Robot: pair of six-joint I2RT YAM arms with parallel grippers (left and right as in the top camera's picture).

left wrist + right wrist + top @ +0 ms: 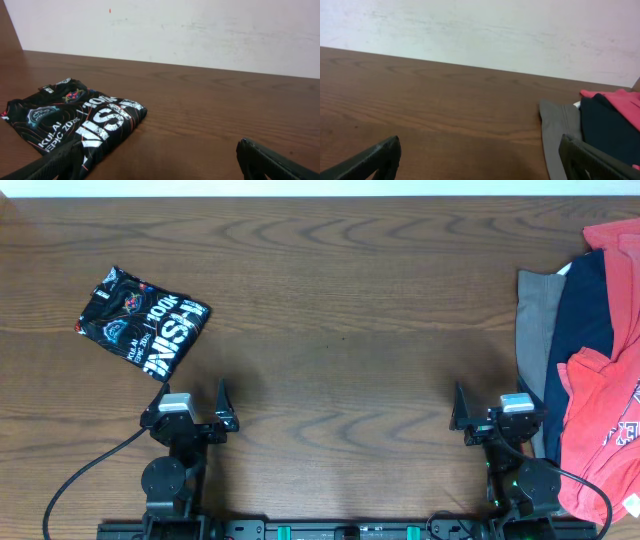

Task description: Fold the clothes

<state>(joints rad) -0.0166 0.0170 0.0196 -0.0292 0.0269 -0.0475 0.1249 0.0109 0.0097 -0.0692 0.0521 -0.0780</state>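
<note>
This looks like a robotics lab: a left arm (168, 465) and a right arm (522, 470) sit on a black rail (350, 530) at the near edge of a wood-grain desk (340, 300). The desk stands against a plain white wall (200, 30). It carries a folded black T-shirt (142, 322) and a heap of loose T-shirts (600, 400).

Open tabletop (340, 310) lies between black shirt (145, 320) and seemingly loose pile (590, 380).

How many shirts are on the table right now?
4 distinguishable: a folded black printed cotton T-shirt far left; heaped at the right edge, a grey shirt, a navy blue shirt and a coral-red shirt. Overlap and cropping may hide more.
</note>
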